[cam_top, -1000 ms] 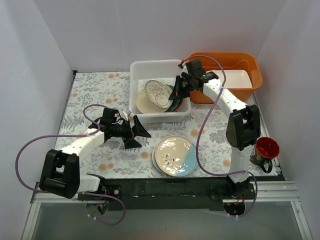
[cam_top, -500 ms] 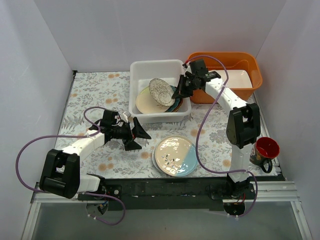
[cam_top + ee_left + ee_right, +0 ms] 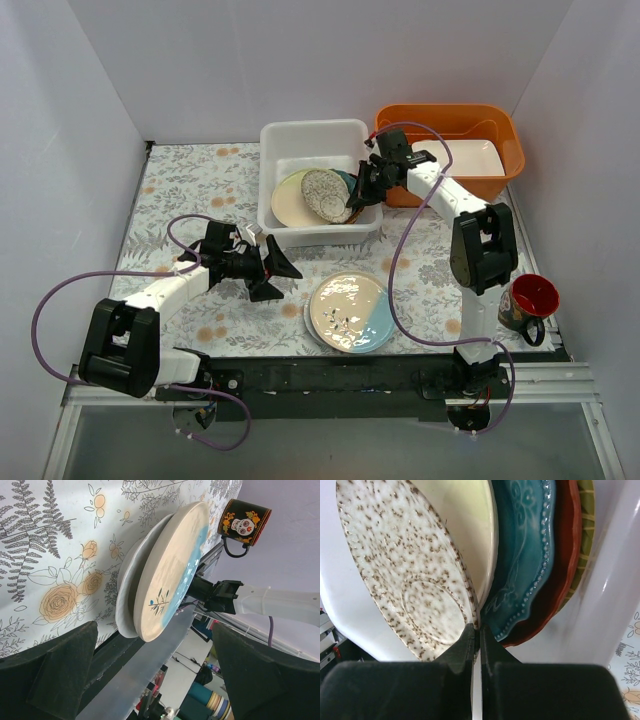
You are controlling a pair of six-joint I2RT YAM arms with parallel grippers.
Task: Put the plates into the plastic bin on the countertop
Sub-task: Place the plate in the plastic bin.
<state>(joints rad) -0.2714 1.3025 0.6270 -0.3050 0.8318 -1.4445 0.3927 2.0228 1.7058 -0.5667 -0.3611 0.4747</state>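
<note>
The speckled plate (image 3: 323,194) (image 3: 410,575) leans tilted inside the plastic bin (image 3: 310,131), with my right gripper (image 3: 358,192) (image 3: 477,630) shut on its rim. Behind it in the bin lie a cream plate (image 3: 472,525) (image 3: 288,200), a teal plate (image 3: 525,555), a red-brown plate (image 3: 565,555) and a woven yellow one (image 3: 585,530). On the countertop (image 3: 190,180) a cream and light blue plate (image 3: 350,311) (image 3: 170,570) rests on a white plate (image 3: 125,600). My left gripper (image 3: 280,274) (image 3: 152,630) hangs open just left of that stack, holding nothing.
An orange tub (image 3: 500,125) with a white rectangular dish (image 3: 470,158) stands right of the bin. A black skull mug (image 3: 528,300) (image 3: 243,522) sits at the right near edge. White walls enclose the countertop.
My right gripper has lowered the speckled plate down into the bin, against the other plates. The left arm has stayed still.
</note>
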